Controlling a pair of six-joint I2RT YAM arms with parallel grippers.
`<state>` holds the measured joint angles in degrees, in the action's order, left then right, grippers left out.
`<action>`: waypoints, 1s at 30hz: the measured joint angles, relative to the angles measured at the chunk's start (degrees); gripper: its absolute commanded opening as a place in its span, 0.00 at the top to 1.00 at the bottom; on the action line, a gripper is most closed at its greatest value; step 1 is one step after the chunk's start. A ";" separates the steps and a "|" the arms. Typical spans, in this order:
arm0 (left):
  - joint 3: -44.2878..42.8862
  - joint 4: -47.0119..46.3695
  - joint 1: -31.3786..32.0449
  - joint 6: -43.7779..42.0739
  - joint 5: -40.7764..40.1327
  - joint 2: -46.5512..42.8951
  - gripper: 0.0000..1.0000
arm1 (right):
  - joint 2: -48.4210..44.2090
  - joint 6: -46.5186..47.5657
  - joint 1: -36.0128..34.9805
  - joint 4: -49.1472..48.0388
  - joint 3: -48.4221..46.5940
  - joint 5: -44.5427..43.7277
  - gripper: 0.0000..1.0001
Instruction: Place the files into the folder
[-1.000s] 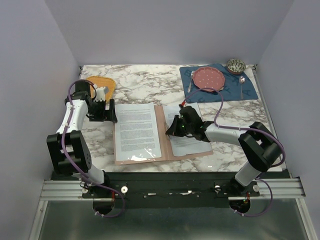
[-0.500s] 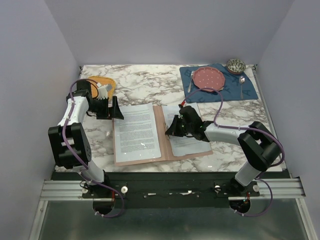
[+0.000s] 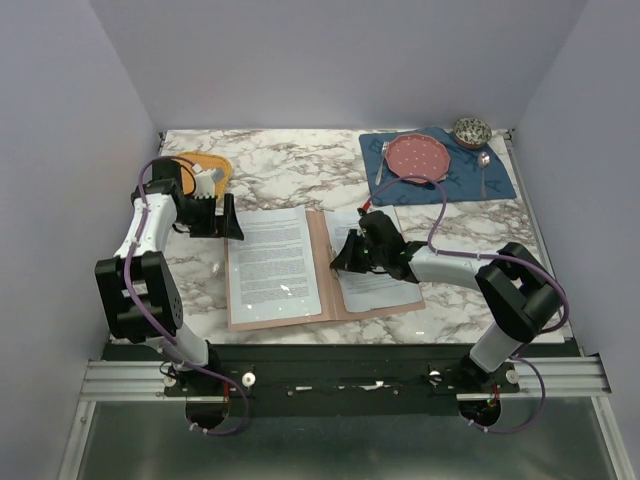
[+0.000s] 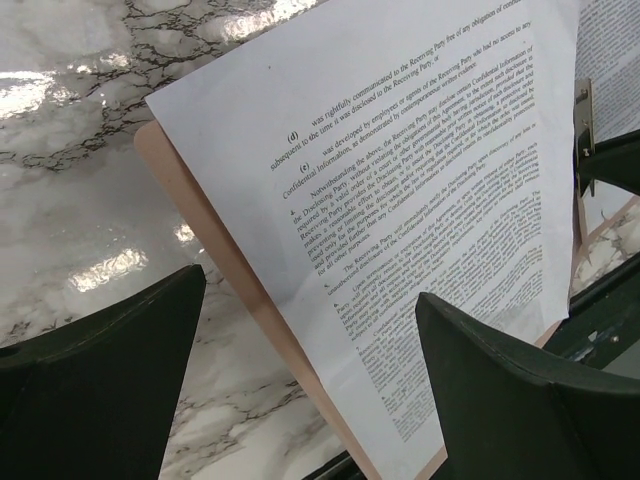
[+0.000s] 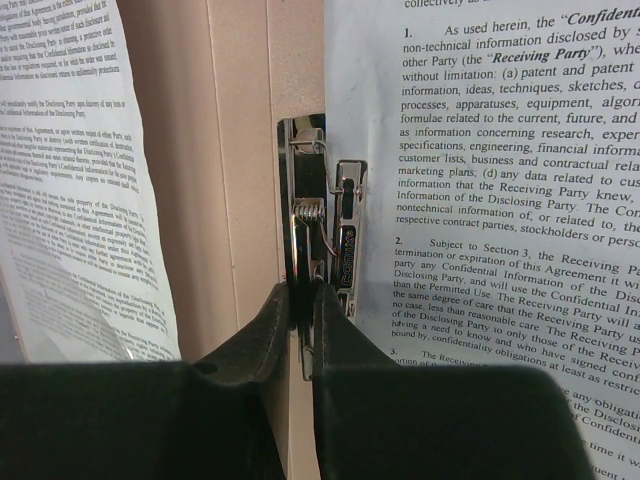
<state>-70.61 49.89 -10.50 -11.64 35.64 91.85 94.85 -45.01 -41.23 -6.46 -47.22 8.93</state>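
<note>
Lying open, pinkish folder (image 3: 322, 262) holds two text-dense files (image 3: 275, 262); R gripper (image 5: 303, 300) pinches its clip (image 5: 322, 232), L gripper (image 3: 228, 217) agape.

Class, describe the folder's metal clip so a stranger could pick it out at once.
On the marble table lies an open pinkish-brown folder with a printed sheet on each half. At its spine sits the metal clip, the only shiny silver part, pinched in the jaws of the right gripper.
</note>
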 measured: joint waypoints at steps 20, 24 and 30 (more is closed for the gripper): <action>7.13 -0.76 0.02 -2.05 -2.14 -1.66 0.01 | 0.17 -0.98 0.11 -0.44 -0.20 1.09 0.99; 7.21 -1.03 0.24 -1.79 -0.98 -1.36 0.01 | 0.55 -1.53 0.13 -0.83 -0.52 1.49 0.99; 5.55 -0.37 2.40 0.00 2.38 -0.87 0.01 | 1.68 -1.86 0.13 -1.11 -1.62 2.05 0.99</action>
<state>-65.06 49.52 -8.10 -11.64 38.02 90.98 96.53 -46.87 -41.10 -7.57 -48.84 10.98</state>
